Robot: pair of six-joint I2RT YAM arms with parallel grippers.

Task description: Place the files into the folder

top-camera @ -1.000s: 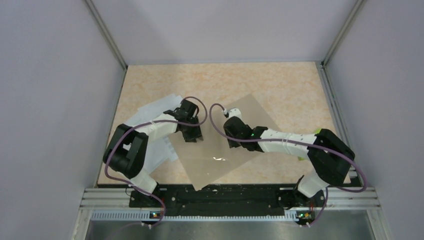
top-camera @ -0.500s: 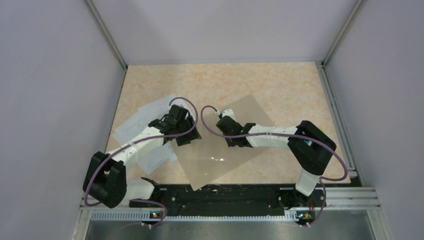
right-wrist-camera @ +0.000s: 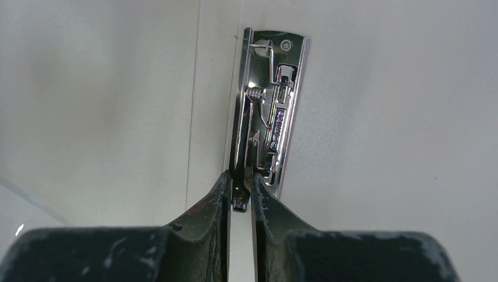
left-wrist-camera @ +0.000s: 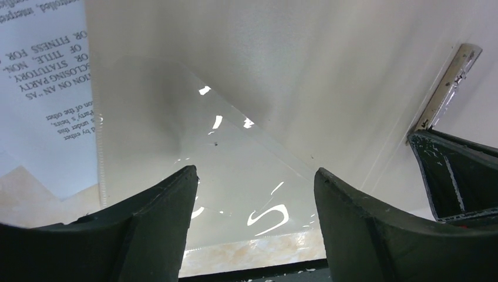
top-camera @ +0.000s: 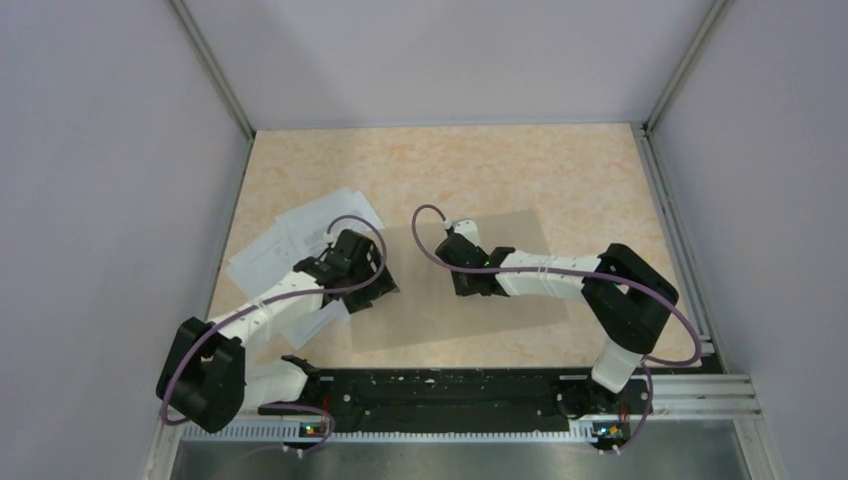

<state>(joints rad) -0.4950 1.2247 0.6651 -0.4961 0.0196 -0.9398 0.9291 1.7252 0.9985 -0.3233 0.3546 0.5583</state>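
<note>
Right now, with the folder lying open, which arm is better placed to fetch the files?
Left, probably. The left end effector is open and empty, beside the files at the folder's left edge. The right end effector is pinched on the folder's metal clip, farther from the sheets.

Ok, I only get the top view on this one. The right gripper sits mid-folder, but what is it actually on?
Observer: The right wrist view shows the right gripper pinched on the lever of a chrome metal clip fixed inside the folder.
Operator: And the left one, is it holding anything?
Observer: No. In the left wrist view the left gripper is open with nothing between its fingers, above a clear plastic cover.
Operator: Are the papers blank?
Observer: No. The paper sheet beside that cover carries lines of black print.
</note>
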